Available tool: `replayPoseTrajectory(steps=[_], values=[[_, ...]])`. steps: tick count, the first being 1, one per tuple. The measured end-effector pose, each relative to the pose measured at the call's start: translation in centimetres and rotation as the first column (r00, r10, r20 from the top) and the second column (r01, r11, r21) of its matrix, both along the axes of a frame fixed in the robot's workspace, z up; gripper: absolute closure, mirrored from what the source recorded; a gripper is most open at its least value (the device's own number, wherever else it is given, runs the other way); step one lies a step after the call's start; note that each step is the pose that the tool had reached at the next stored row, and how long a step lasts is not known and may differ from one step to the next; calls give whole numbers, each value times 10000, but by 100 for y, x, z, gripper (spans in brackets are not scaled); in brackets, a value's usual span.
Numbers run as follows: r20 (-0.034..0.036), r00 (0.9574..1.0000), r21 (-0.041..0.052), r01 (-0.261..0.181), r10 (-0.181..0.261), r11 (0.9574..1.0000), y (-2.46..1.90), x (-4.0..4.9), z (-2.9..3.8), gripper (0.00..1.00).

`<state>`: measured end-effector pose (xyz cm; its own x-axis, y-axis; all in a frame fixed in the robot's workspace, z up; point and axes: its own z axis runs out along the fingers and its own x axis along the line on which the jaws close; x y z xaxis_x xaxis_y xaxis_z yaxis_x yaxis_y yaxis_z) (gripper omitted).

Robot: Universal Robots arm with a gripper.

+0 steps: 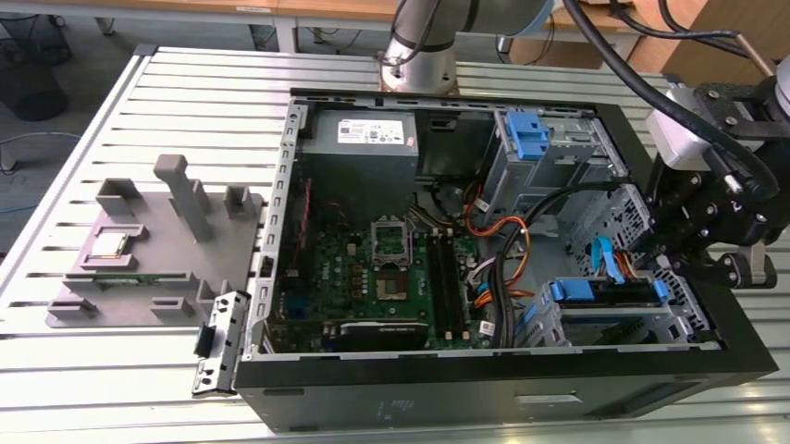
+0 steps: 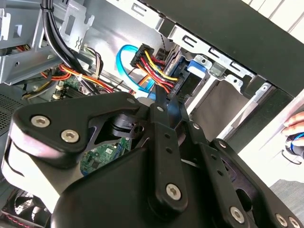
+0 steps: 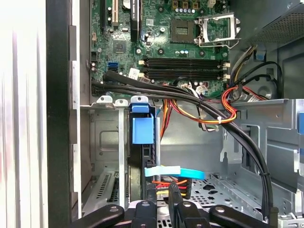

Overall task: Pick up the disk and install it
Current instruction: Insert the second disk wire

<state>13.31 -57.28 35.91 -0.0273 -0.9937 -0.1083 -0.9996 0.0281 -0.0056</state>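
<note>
The disk point(image 1: 605, 294) sits in the drive bay at the case's corner on the exterior view's right, its blue carrier rails showing. In the first wrist view the disk point(image 3: 145, 159) stands on edge in the metal bay with a blue tab on its end. My gripper point(image 1: 679, 264) hovers just beyond that bay, over the case's side wall. Its black fingers point(image 3: 147, 209) look shut, with nothing between them, close to the disk's end and the blue data cable point(image 3: 173, 172). The second wrist view has the gripper point(image 2: 161, 102) pointing at the disk's blue carrier point(image 2: 194, 71).
The open computer case point(image 1: 494, 388) lies on a slotted table. Inside are the motherboard point(image 1: 370, 277), a grey power-supply box point(image 1: 370, 134), an upright blue latch point(image 1: 527, 139) and bundles of wires point(image 3: 223, 111). A grey fixture point(image 1: 161, 250) stands at the exterior view's left. A hand point(image 2: 294, 133) is beside the case.
</note>
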Motion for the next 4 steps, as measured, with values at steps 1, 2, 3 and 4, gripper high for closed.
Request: replayPoseTrajectory(steps=[1, 2, 3, 4], values=[[0, 10000, -4, 0, 0, 10000, 0, 0, 19, 75], [0, 10000, -3, 0, 0, 10000, 0, 0, 36, 75], [0, 10000, -4, 0, 0, 10000, 0, 0, 36, 75], [0, 10000, -4, 0, 0, 10000, 0, 0, 37, 75]])
